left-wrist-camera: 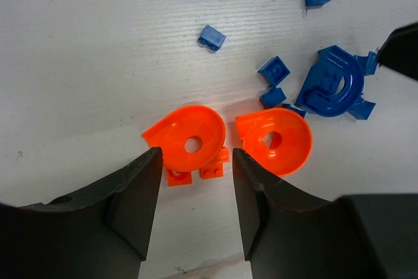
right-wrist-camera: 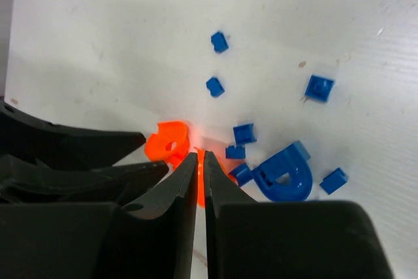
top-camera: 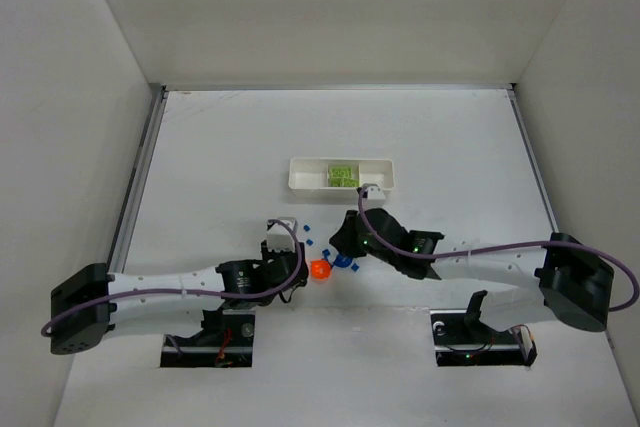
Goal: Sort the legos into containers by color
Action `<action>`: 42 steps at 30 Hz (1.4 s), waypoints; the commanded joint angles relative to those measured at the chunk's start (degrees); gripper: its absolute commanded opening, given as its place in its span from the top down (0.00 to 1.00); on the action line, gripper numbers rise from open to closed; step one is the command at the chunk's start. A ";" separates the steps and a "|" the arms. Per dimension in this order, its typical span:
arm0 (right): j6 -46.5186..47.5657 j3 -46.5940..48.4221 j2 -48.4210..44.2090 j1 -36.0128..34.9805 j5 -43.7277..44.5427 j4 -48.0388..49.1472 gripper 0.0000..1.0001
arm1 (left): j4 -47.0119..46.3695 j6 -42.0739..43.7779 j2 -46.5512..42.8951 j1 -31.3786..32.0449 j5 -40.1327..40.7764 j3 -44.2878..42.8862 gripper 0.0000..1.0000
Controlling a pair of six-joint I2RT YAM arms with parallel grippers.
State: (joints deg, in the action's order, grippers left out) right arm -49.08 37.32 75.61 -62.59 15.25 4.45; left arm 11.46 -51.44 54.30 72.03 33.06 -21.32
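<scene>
Two orange discs (left-wrist-camera: 176, 135) sit side by side. Your left gripper (left-wrist-camera: 196, 156) has jaws spread at one; your right gripper (right-wrist-camera: 199, 159) has jaws pressed together beside blue legos (right-wrist-camera: 284, 176).

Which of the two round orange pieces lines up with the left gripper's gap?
The left disc in the left wrist view, two small orange blocks touching it; the other disc sits past the finger, nearer the blue arch.

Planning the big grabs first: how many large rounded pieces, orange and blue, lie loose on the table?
Orange rounded pieces: 2
Blue rounded piece: 1
Total: 3
</scene>
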 commanded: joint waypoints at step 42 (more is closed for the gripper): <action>5.39 1.43 -5.55 10.93 -3.38 1.09 0.89 | -2.06 5.30 1.15 -1.14 4.38 -0.83 0.92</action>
State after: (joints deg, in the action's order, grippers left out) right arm -46.83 37.76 73.43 -55.79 11.68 3.95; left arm 9.82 -47.05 56.10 71.48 36.07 -21.34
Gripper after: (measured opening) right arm 0.115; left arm 0.089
